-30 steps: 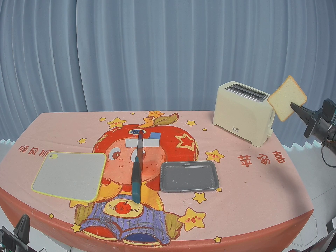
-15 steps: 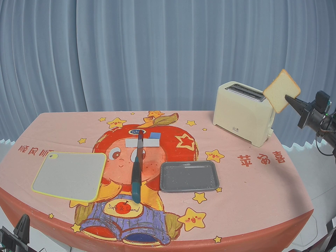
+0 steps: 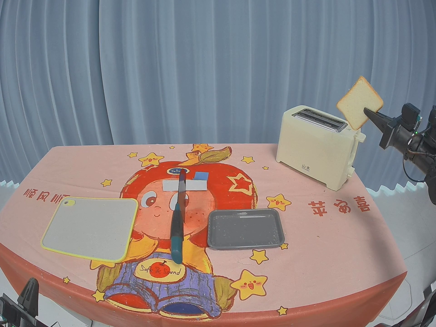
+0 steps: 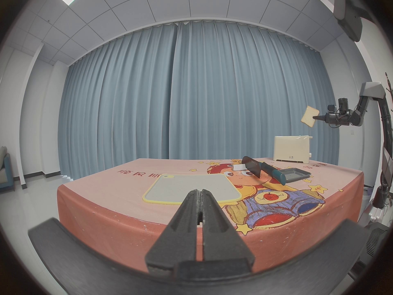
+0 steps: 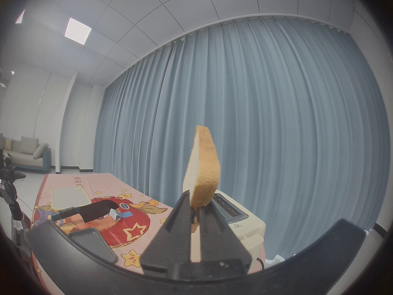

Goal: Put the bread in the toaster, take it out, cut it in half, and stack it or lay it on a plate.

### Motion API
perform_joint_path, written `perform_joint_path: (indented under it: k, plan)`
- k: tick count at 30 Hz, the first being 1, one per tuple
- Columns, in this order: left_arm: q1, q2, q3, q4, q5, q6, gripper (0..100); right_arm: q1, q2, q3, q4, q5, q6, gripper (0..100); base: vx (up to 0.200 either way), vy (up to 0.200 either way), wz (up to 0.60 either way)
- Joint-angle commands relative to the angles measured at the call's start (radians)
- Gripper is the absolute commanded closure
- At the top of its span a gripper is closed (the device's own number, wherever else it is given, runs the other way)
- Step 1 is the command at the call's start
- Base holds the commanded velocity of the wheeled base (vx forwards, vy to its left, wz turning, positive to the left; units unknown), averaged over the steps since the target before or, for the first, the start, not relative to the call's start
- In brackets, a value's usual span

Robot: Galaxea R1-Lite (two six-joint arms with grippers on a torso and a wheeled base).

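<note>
A slice of bread (image 3: 359, 101) hangs in the air on edge, just above and to the right of the cream toaster (image 3: 314, 146), whose two slots face up. My right gripper (image 3: 367, 112) is shut on the bread's lower corner; the right wrist view shows the bread (image 5: 202, 169) pinched between the fingers (image 5: 180, 214), with the toaster (image 5: 239, 222) behind. My left gripper (image 4: 200, 203) is shut and empty, off the table's near left edge, facing the cutting board (image 4: 191, 187). A knife (image 3: 177, 221) with a teal handle lies mid-table beside a dark grey tray plate (image 3: 245, 228).
The grey cutting board (image 3: 90, 228) with a yellow rim lies at the front left. A white and blue block (image 3: 196, 182) supports the knife's blade. The table's right part in front of the toaster is bare cloth. A curtain hangs behind.
My right gripper has lifted the bread upward and a little left, from beside the toaster's right end to above its top right corner. The left arm has stayed still.
</note>
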Motion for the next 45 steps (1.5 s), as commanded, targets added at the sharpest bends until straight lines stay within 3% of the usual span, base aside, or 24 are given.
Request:
perform_joint_path:
  k: [1, 24, 33, 45]
  plan:
    - [0.000, -0.016, 0.018, -0.001, 0.000, 0.000, 100, 0.002, 0.047, -0.026, -0.005, 0.000, -0.001, 100, 0.000, 0.000, 0.00]
    - [0.000, -0.016, 0.018, 0.000, 0.000, 0.000, 100, 0.006, 0.207, -0.230, -0.005, 0.007, -0.015, 100, 0.000, 0.000, 0.00]
    - [0.000, -0.016, 0.018, 0.000, 0.000, 0.000, 100, 0.014, 0.319, -0.388, 0.009, 0.008, -0.015, 100, 0.000, 0.000, 0.00]
    - [0.000, -0.016, 0.018, -0.001, 0.000, 0.000, 100, 0.017, 0.398, -0.390, -0.002, 0.007, -0.064, 100, 0.000, 0.000, 0.00]
